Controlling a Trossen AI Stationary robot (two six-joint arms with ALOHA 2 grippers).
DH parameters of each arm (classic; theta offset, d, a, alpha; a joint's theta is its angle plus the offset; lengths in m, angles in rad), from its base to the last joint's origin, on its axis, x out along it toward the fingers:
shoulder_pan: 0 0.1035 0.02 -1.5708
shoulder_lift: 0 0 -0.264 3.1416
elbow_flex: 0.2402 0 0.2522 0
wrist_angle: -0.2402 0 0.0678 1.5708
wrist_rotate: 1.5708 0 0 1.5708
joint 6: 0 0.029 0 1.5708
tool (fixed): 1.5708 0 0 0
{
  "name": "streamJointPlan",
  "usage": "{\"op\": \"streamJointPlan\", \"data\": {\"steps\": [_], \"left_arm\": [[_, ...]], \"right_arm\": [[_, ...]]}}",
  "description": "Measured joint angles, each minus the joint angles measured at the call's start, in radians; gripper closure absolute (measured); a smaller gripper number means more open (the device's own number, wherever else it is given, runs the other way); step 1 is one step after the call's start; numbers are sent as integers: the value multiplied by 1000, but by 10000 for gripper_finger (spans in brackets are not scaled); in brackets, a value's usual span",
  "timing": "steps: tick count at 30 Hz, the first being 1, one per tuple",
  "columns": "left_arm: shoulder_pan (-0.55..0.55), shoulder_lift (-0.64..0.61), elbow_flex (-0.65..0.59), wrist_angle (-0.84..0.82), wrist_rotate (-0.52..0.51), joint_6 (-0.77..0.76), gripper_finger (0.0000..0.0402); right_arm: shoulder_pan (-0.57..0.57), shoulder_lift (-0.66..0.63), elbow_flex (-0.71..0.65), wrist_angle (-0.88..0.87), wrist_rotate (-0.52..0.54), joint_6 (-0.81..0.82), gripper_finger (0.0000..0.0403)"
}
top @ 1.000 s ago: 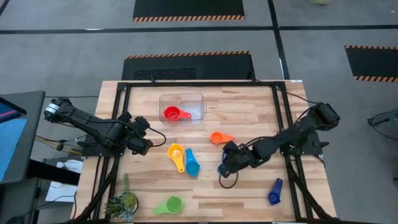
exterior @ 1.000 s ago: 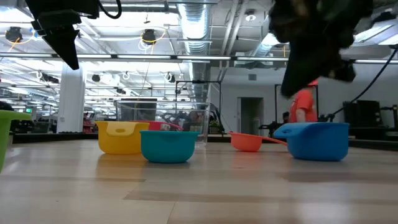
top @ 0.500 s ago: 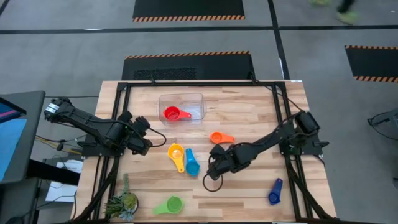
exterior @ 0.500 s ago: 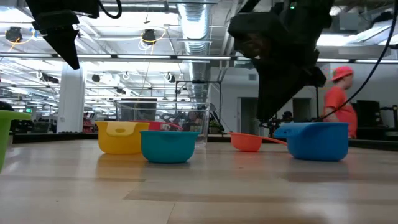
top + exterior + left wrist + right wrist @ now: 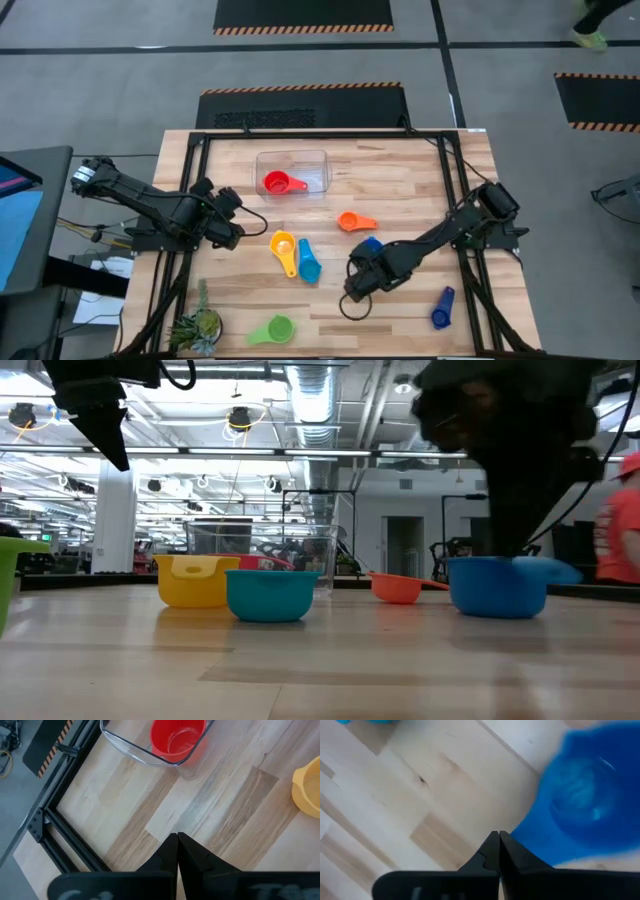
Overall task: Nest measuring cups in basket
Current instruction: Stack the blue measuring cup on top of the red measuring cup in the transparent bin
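Here the right gripper (image 5: 352,287) sits low over the near-middle of the table (image 5: 400,170), its fingers pressed together with nothing between them. In the right wrist view the closed fingertips (image 5: 496,845) come right up against the handle of the blue cup (image 5: 580,805); whether they actually touch it cannot be told. From above, that blue cup (image 5: 370,245) shows just beyond the gripper, partly covered by the arm, and in the low view it stands upright on the wood (image 5: 497,585) under the dark bulk of the arm.

The left gripper (image 5: 232,222) waits at the left side of the table, also closed and holding nothing; its wrist view looks past the shut fingers (image 5: 176,851) toward the basket.

The basket (image 5: 292,158) stands at the far middle of the table, with the red cup (image 5: 277,183) inside it, handle pointing right. The orange cup (image 5: 350,221) lies on the wood between the basket and the right gripper. The yellow cup (image 5: 283,244) and the light blue cup (image 5: 308,268) lie side by side near the centre, just beside each other. The green cup (image 5: 275,329) is at the near edge, left of centre, close to a small plant (image 5: 197,326). The dark blue cup (image 5: 441,312) lies at the near right, well apart from the rest
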State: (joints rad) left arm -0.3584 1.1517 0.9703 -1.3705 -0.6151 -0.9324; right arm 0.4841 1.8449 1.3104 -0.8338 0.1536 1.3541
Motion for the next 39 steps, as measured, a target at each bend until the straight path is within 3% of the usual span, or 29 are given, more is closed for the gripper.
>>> {"op": "streamJointPlan", "data": {"steps": [6,11,17,27,39], "left_arm": [[0,0,0,0,-7,0,401],[0,0,0,1,-29,0,401],[0,0,0,5,-20,-7,402],[0,0,0,31,-28,11,401],[0,0,0,46,-21,22,402]], "right_arm": [[54,-3,80,-109,53,58,385],[46,-3,107,-170,111,14,383],[29,-24,107,-225,212,105,383],[24,23,102,-118,24,-145,392],[-2,105,107,-77,-21,-119,394]]}}
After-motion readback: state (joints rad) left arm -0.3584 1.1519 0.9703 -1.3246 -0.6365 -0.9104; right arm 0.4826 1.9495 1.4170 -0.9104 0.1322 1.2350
